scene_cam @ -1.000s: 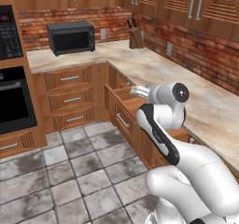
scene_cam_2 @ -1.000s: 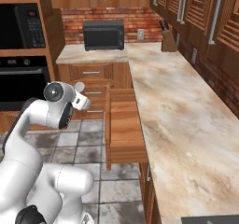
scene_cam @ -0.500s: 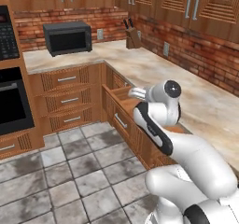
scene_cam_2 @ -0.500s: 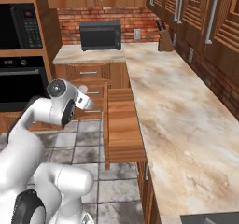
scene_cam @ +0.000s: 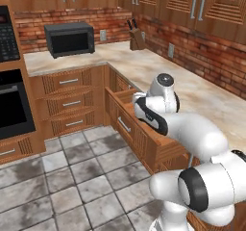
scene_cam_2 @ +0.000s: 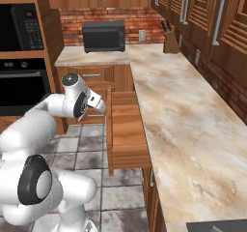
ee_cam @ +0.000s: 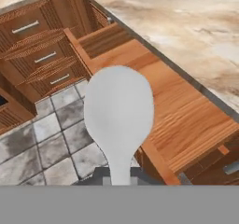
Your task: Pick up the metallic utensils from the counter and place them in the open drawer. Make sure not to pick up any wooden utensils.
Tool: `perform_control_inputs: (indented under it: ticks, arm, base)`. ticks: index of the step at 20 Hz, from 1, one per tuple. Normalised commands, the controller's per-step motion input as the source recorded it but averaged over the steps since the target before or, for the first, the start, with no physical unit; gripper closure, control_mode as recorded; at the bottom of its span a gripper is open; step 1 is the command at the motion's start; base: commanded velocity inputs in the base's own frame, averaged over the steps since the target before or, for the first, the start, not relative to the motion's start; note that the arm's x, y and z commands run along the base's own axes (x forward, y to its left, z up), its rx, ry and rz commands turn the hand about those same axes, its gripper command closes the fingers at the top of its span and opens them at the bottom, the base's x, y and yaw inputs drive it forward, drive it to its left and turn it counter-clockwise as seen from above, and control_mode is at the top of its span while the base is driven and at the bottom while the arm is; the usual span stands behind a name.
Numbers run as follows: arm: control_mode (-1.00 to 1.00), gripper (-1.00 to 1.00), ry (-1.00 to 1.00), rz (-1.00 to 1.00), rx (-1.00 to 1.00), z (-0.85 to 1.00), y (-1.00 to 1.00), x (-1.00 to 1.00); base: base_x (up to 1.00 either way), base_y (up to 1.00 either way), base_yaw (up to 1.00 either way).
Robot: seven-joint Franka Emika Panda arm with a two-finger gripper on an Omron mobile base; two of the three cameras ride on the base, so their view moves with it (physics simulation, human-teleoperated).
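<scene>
One silver spoon (ee_cam: 118,111) is carried bowl-forward in the clenched gripper (ee_cam: 120,178), its handle running down between the finger tips in the hand view and its round bowl hanging over the front edge of the open drawer (ee_cam: 186,120) and the tiled floor (ee_cam: 51,143) beside it. Compared with the frames of a second ago, both base views have shifted as a whole, so the base has driven on; the white hand (scene_cam: 161,93) sits a little nearer the drawer, now over its near end in the left base view and just to the left of its front in the right base view (scene_cam_2: 79,98). This suggests the carry stage is nearly over and the release into the drawer is the step in hand; the plain wood interior (scene_cam_2: 126,129) looks bare, so this would be the first utensil deposited. The marbled tabletop (scene_cam_2: 188,124) runs along the drawer's far side, and no other cutlery can be made out on the stretch that shows. Around it stand a black microwave (scene_cam: 69,39), a knife block (scene_cam: 136,35), a wall oven (scene_cam: 13,105) and closed carved drawers (scene_cam: 69,100). Nothing stands between spoon and drawer; the likely risk is letting go while the bowl is outside the front edge.
</scene>
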Motion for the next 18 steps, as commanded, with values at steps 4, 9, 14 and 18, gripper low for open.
perform_control_inputs:
  ticks: [4, 9, 14, 18]
  arm:
    - [-1.0, 1.0, 0.21, -0.05, -0.09, -0.39, -0.19, 0.04]
    - [-1.0, 1.0, 0.17, -0.14, 0.0, -0.49, -0.11, 0.03]
    - [-1.0, 1.0, 0.07, -0.02, 0.0, -0.48, -0.03, 0.1]
    - [-1.0, 1.0, 0.15, 0.0, -0.06, -0.41, -0.04, 0.11]
  base:
    - [0.0, 0.0, 0.0]
    - [0.0, 0.0, 0.0]
    - [0.0, 0.0, 0.0]
    - [0.0, 0.0, 0.0]
